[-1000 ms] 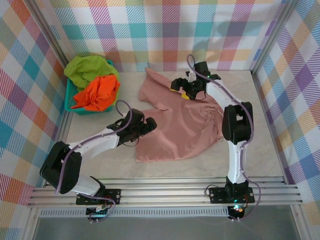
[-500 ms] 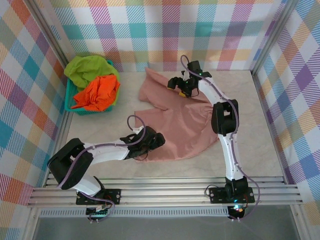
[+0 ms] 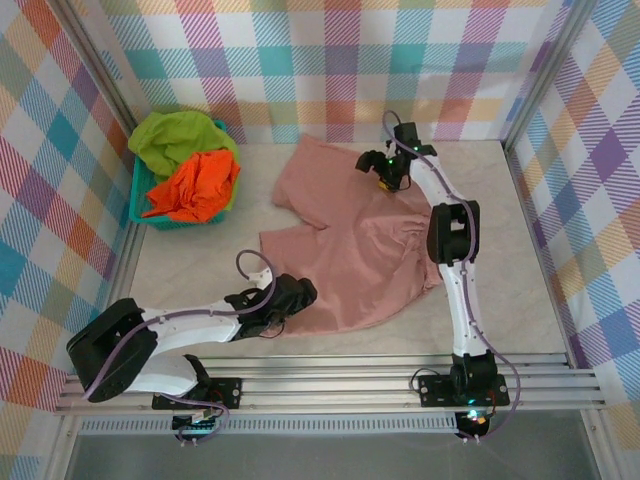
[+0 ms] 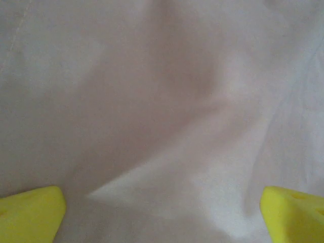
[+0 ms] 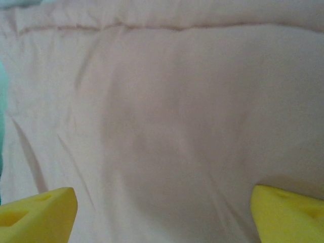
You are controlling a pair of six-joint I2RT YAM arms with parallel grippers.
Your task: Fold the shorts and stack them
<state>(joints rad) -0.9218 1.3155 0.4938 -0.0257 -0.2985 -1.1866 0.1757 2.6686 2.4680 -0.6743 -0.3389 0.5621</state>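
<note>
The dusty pink shorts (image 3: 345,250) lie spread on the table's middle. My left gripper (image 3: 291,299) hovers low over their near left corner; in the left wrist view this gripper (image 4: 162,217) is open, its yellow fingertips (image 4: 30,212) wide apart above pink cloth (image 4: 167,101). My right gripper (image 3: 385,172) is at the shorts' far right edge; in the right wrist view it (image 5: 162,215) is open too, with flat pink cloth (image 5: 167,116) and a seam below it. The orange shorts (image 3: 195,185) and lime green shorts (image 3: 175,135) lie crumpled in the basket.
The teal mesh basket (image 3: 137,198) stands at the far left against the checked wall. Bare marble table (image 3: 520,260) lies right of the pink shorts and along the near edge. Checked walls close in the back and both sides.
The pink shorts now lie flatter and wider. My left gripper has slid toward the near edge along the cloth. My right gripper has shifted a little right at the far edge.
</note>
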